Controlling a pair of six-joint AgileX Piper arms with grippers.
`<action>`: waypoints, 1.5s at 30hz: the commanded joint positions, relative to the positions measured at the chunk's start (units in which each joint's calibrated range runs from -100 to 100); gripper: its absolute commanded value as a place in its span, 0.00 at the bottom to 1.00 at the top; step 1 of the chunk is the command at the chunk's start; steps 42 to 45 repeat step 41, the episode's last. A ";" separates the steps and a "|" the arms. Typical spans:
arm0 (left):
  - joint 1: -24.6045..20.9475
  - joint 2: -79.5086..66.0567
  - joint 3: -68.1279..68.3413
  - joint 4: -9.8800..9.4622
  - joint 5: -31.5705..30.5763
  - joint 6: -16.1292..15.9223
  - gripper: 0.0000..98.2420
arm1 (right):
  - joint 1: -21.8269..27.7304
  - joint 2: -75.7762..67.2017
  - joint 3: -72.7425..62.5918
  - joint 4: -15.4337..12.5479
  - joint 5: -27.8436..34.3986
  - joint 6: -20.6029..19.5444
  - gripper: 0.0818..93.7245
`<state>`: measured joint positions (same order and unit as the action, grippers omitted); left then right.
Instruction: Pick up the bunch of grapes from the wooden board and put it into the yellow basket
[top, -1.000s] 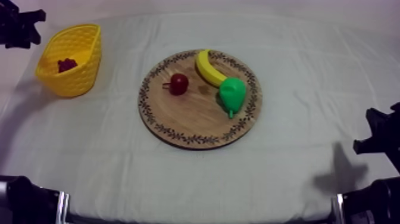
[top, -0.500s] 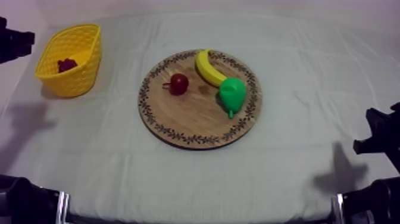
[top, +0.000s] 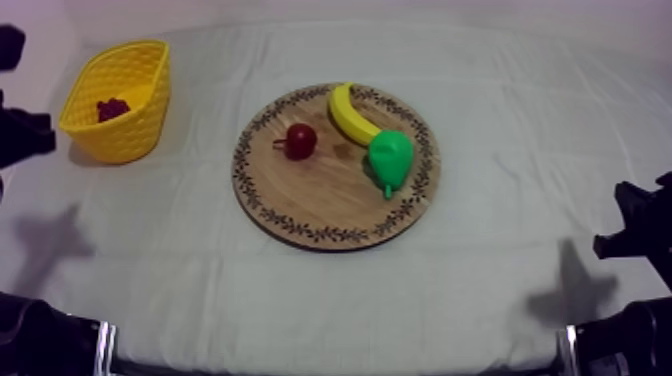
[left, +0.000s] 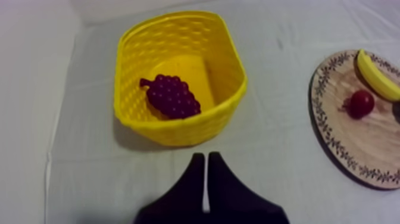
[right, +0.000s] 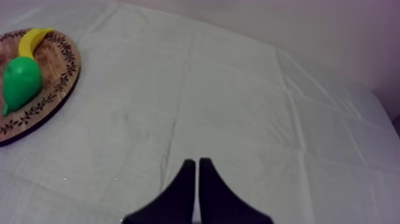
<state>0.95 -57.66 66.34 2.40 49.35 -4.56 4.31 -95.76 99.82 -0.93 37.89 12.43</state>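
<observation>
We are seeing the bunch of grapes (top: 112, 108) lying inside the yellow basket (top: 150, 125).

From the top, banana (top: 350, 115), pear (top: 390, 158) and small red fruit (top: 300, 140) are sitting on the wooden board (top: 320, 195), well apart from the basket. From the left wrist, the bunch is lying aslant, stem end apparently pointing away from the board; our left gripper (left: 206, 156) is hovering before the basket, fingers pressed together, empty. From the right wrist, our right gripper (right: 196, 161) is likewise pinched closed over bare cloth (right: 238, 107).

left gripper (left: 205, 179): fingers pressed together in narrow wedge, nothing between them, held over table (top: 300, 300) near its left edge. right gripper (right: 196, 179): fingers likewise together, empty, over table toward right edge. left arm (top: 20, 135) at left edge, right arm (top: 640, 235) at right edge.
</observation>
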 joint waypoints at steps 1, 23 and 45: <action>0.16 -4.00 5.93 0.34 -2.03 -1.49 0.00 | -0.02 0.00 -0.04 -0.02 0.02 0.00 0.00; 3.43 -26.80 26.17 -1.16 -5.49 2.40 0.00 | -0.02 0.00 -0.04 -0.02 0.02 0.00 0.00; 4.22 -41.89 32.30 -4.15 -13.57 13.19 0.00 | -0.02 0.00 -0.04 -0.02 0.02 0.00 0.00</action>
